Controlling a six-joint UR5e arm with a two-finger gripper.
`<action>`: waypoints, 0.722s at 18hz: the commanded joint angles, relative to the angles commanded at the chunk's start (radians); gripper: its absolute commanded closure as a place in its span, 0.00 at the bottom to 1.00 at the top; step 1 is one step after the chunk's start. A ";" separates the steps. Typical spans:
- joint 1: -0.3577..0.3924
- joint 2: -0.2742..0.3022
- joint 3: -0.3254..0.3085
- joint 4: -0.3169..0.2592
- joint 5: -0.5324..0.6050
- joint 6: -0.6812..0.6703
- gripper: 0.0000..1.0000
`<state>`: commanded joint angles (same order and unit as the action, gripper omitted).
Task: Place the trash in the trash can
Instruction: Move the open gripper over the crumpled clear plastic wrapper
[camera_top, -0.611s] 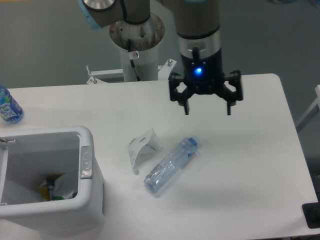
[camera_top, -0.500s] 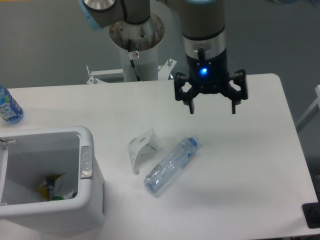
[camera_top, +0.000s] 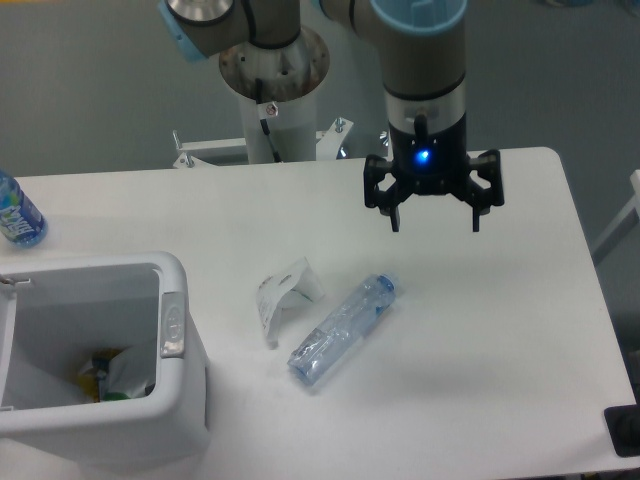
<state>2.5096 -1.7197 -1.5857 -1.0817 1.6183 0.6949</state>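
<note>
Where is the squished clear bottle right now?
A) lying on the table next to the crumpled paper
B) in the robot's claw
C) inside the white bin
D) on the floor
A: the crushed bottle lies on the table beside the crumpled wrapper; the gripper is open and empty.
</note>
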 joint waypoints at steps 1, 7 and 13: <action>-0.003 0.012 -0.040 0.006 0.000 0.003 0.00; -0.121 0.002 -0.161 0.002 -0.002 0.021 0.00; -0.215 -0.060 -0.240 0.012 0.008 0.104 0.00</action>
<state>2.2949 -1.7793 -1.8254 -1.0692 1.6260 0.7992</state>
